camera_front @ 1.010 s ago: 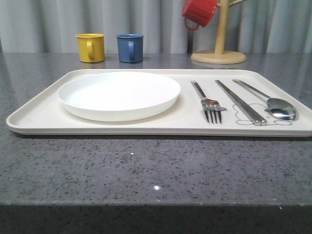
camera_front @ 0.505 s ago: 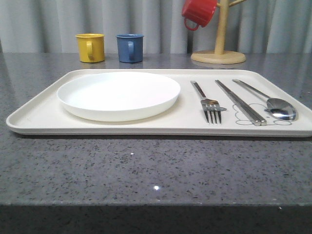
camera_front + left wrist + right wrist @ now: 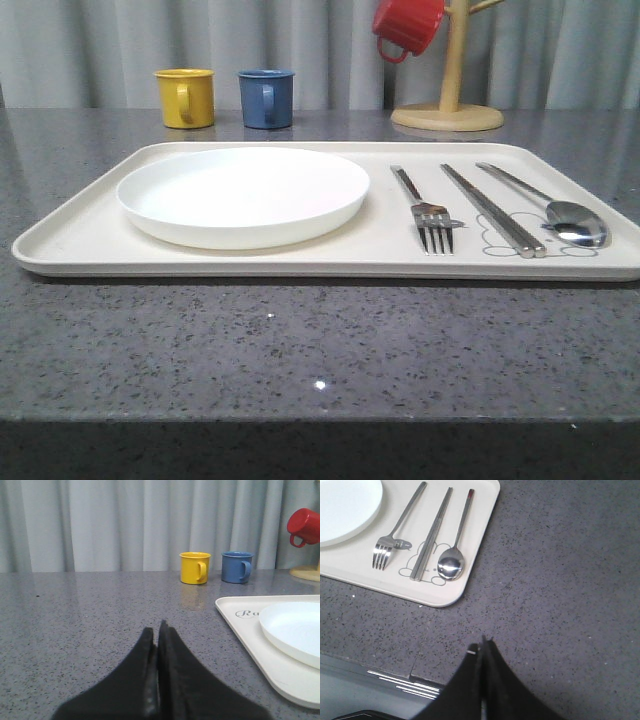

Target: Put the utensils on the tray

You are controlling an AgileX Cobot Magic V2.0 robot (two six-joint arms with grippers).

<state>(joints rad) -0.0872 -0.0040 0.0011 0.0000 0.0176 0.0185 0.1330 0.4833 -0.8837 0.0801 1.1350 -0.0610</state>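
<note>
utensils (image 3: 490, 208) lie inside tray (image 3: 80, 240) rim; both grippers (image 3: 158, 630) (image 3: 484, 645) clenched, apart.

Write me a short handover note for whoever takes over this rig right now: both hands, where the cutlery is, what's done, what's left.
Left hand: shut, holding nothing, over bare counter to the left of the tray.
Right hand: shut, holding nothing, over the counter just off the tray's near right corner.
Fork, chopsticks and spoon lie side by side on the tray's right half, beside the white plate.
Done: all three utensils appear to be on the tray.
Left: nothing seems to remain beyond parking the arms.
</note>
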